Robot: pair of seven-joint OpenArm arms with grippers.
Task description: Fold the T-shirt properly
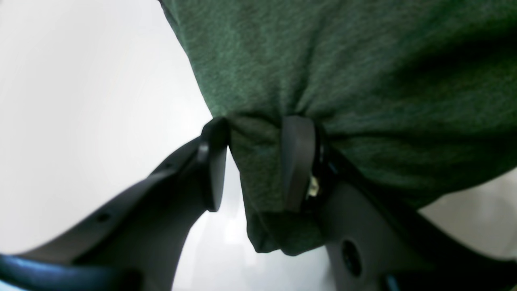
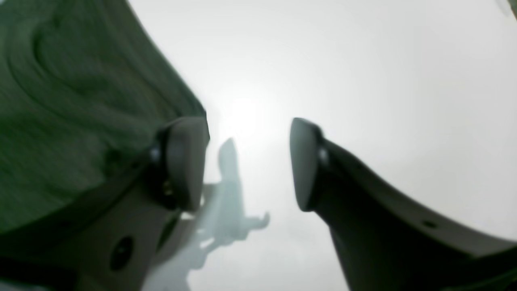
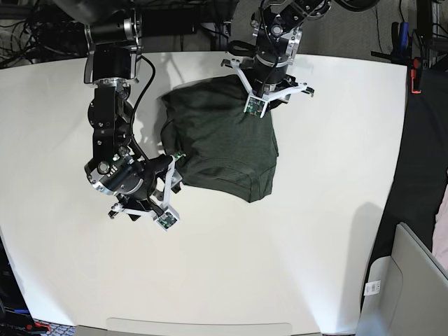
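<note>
The T-shirt (image 3: 220,140) is lying near the middle of the white tabletop (image 3: 336,231), already gathered into a compact, roughly rectangular bundle, so I judge the folding is in a late step. The left gripper (image 1: 258,161) is clenching a bunched edge of the T-shirt at its far side; in the left wrist view a fold of cloth is sitting between the two pads and hanging below them. The right gripper (image 2: 246,161) is released, with nothing between its pads, and it is moving just beside the near left edge of the T-shirt, the fabric lying against its outer side.

The next move, I think, calls for carrying the held edge over the T-shirt toward its near side, while the right gripper is taking or pinning the near edge so the bundle is not sliding.

The T-shirt is dark olive-green, heathered, thin and soft, with some wrinkles and a slightly uneven lower corner.
</note>
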